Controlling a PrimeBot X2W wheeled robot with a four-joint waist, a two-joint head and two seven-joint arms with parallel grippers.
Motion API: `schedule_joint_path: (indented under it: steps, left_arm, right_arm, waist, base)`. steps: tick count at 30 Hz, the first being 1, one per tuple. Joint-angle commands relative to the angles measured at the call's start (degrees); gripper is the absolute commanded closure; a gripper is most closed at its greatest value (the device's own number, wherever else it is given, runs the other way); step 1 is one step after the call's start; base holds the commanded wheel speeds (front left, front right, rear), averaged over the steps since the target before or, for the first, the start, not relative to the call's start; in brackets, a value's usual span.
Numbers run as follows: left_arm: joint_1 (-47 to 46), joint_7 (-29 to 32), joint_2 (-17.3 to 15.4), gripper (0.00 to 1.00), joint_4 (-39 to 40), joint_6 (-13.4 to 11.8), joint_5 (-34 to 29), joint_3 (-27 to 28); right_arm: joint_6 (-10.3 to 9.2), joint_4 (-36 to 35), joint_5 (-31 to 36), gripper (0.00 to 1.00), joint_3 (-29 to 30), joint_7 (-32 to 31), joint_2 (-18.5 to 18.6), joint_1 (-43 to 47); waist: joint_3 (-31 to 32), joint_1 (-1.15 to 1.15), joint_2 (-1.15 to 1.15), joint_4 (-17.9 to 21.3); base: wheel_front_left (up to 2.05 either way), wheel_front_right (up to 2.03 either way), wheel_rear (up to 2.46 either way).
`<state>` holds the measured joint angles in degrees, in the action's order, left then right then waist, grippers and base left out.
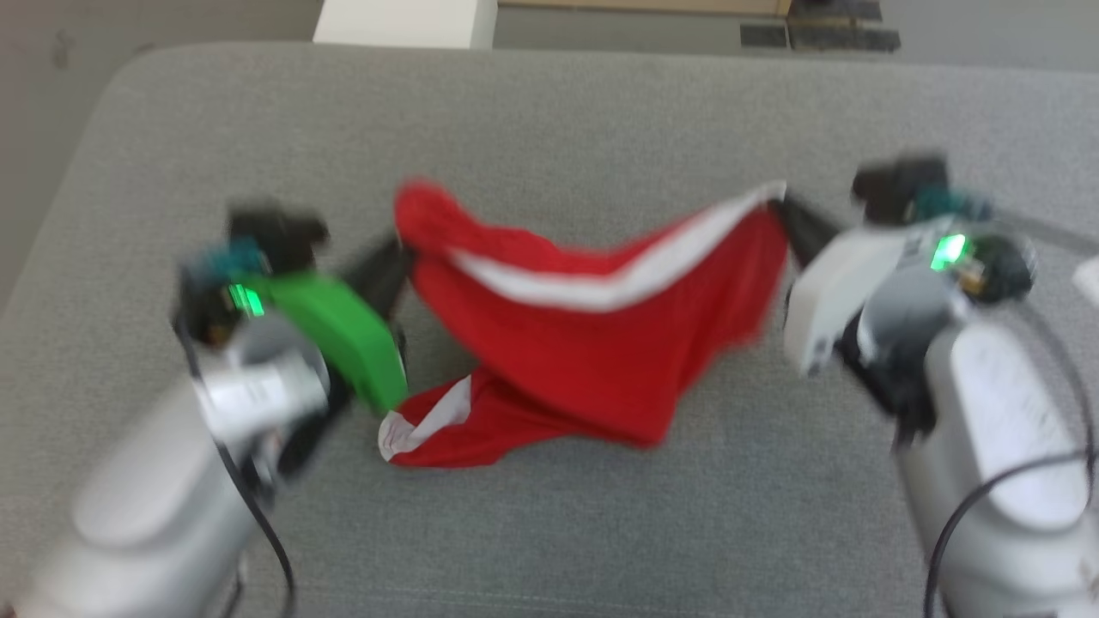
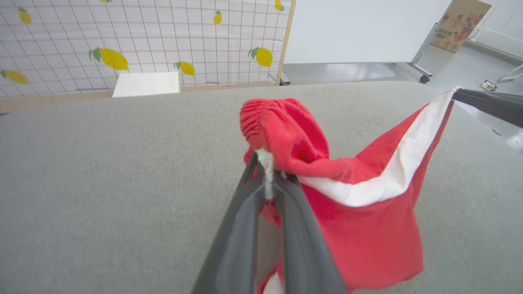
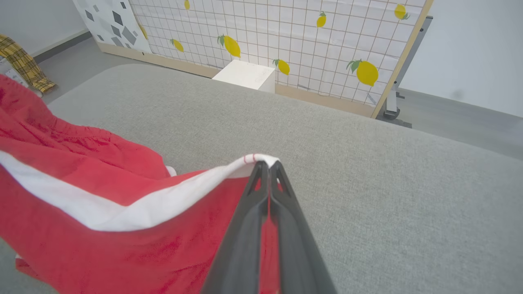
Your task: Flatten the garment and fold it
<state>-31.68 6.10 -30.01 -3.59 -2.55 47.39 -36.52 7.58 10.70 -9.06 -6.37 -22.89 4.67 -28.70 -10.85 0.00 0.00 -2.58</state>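
The garment [image 1: 592,335] is a pair of bright red shorts with a white side stripe, held up between both grippers over the grey padded surface [image 1: 549,112]. My left gripper [image 1: 403,253] is shut on its gathered waistband end [image 2: 282,130]; the pinch itself [image 2: 265,159] appears in the left wrist view. At the other end, my right gripper [image 1: 781,206] is shut on the white-striped corner [image 3: 257,160]. The cloth sags in the middle, and its lower part [image 1: 446,429] rests crumpled on the surface. The right fingers [image 2: 486,104] reach in from the right edge of the left wrist view.
A white box [image 1: 403,21] stands beyond the far edge of the surface. A lemon-patterned grid panel [image 3: 286,36] and a white board [image 2: 359,28] stand behind it. A cardboard box [image 2: 459,26] and a yellow plaid cloth [image 3: 22,61] lie on the floor.
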Motion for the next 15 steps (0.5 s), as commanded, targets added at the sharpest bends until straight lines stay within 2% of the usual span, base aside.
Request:
schedule_joint_path:
  steps: [1, 4, 7, 15]
  left_arm:
    - [-3.9, 1.11, -0.22, 1.0, 0.29, 0.61, 0.5, 1.16]
    - [-12.22, 4.51, 0.08, 1.0, -0.97, 1.31, 2.19, 3.54]
    - [-21.01, 7.03, -1.02, 1.0, -3.74, 1.05, -1.27, 3.71]
    - [-41.03, 2.7, 3.32, 1.0, -11.86, -0.91, -1.32, 11.02]
  right_arm:
    - [-0.09, -0.04, -0.34, 1.0, -0.26, -0.65, 0.8, -3.49]
    - [-0.09, 1.27, -0.95, 1.0, -1.2, -1.7, 2.52, -11.81]
    - [-0.09, 3.24, -1.04, 1.0, -2.31, -1.9, 4.28, -20.02]
    - [-0.09, 10.53, 0.49, 1.0, -2.21, 2.51, 6.35, -41.17]
  waist:
    - [-2.69, 0.0, 0.0, 0.98]
    - [-6.07, 0.0, 0.0, 2.1]
    - [-9.32, 0.0, 0.0, 3.08]
    - [-17.04, 0.0, 0.0, 5.85]
  base:
    - [0.0, 0.0, 0.0]
    - [0.0, 0.0, 0.0]
    - [0.0, 0.0, 0.0]
    - [0.0, 0.0, 0.0]
